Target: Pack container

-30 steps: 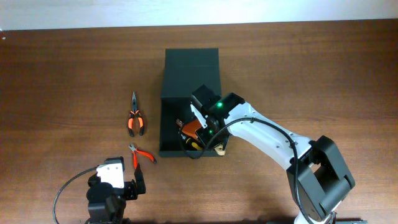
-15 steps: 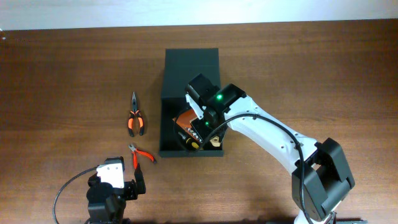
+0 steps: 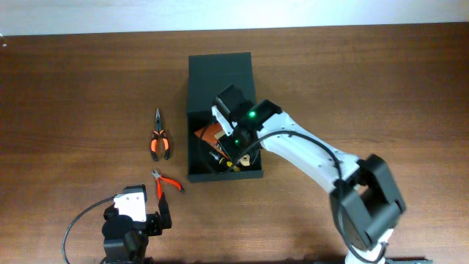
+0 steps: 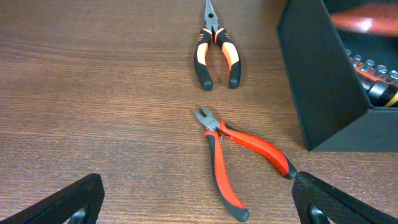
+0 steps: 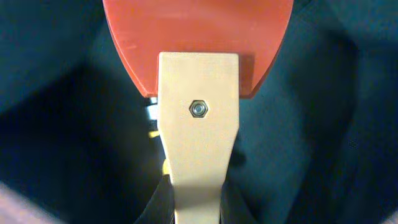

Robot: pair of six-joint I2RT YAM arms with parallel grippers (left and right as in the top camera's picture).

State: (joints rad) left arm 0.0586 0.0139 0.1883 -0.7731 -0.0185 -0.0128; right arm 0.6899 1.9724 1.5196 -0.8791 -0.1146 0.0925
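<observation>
Container: dark green, matte, rectangular cardboard-like box [image 3: 220, 174], sitting about midway across brown wooden surface [image 3: 73, 88], hinged flap lid [image 3: 220, 77] folded open on far side. Right hand [image 5: 198, 202]: down over box interior, clamped narrow on tan wooden handle [image 5: 198, 143] of flat orange-red scraper [image 5: 198, 37]. Also inside: row of silver bits [image 4: 367, 62] and yellow-and-black item [image 4: 382, 93], too blurred to name. Left hand [image 4: 200, 200]: spread wide, empty, low over surface. Just ahead of it: red-handled cutters [image 4: 249, 146]; beyond those, orange-and-black needle-nose pliers [image 4: 216, 53]. Both to left of box, not touching it.
</observation>
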